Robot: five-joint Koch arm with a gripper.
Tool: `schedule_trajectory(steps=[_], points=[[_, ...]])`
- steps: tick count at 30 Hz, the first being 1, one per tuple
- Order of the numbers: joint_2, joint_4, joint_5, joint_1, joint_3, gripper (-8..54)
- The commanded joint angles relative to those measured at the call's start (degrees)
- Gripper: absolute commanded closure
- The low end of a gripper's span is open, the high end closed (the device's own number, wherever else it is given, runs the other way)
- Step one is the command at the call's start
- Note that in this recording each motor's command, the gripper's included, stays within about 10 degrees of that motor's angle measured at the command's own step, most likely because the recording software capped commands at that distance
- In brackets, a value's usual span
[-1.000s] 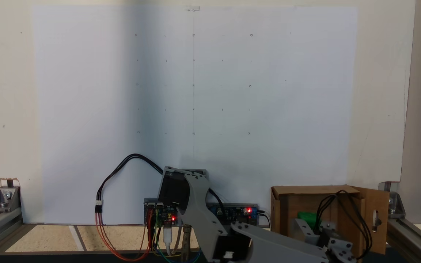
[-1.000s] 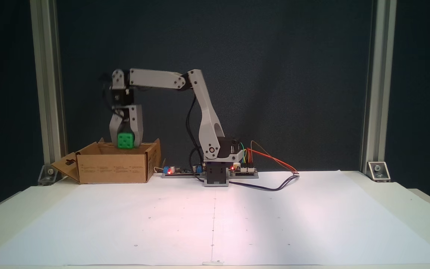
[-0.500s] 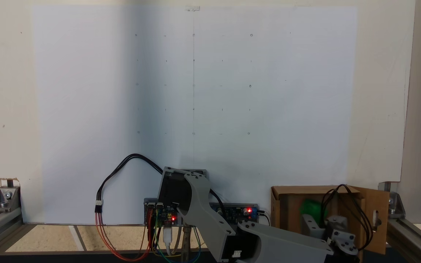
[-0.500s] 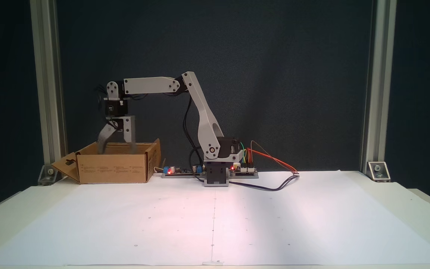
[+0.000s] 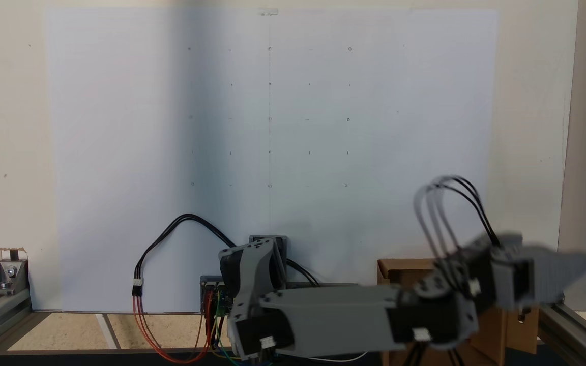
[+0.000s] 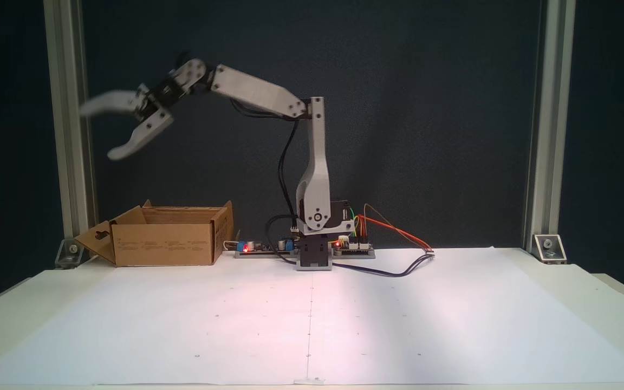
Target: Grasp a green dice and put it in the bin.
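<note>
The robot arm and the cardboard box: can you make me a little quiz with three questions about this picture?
1. True or false: the gripper is inside the bin.
2. Are the gripper's jaws spread apart or closed?
3. In the side-on fixed view, the bin stands on which side of the arm's base: A left, B right?

Key: 1 false, it is raised well above the bin. 2 spread apart, holding nothing. 3 A.

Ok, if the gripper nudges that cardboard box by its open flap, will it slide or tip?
Probably slide: the bin is low, wide and sits flat, so tipping looks unlikely. It is thin cardboard, likely light, so a nudge may shift it easily. The slotted flap hangs loose and would likely bend first. The gripper hangs open well above it.
</note>
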Motion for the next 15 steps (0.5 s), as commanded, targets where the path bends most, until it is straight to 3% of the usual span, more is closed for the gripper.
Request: schedule_trajectory(steps=[1, 7, 15], points=[[4.1, -2.1, 2.2, -7.7, -1.8, 1.3], [9.1, -2.1, 2.2, -31.2, 1.8, 1.3], [19.4, -5.3, 2.7, -54.8, 21.0, 0.9]])
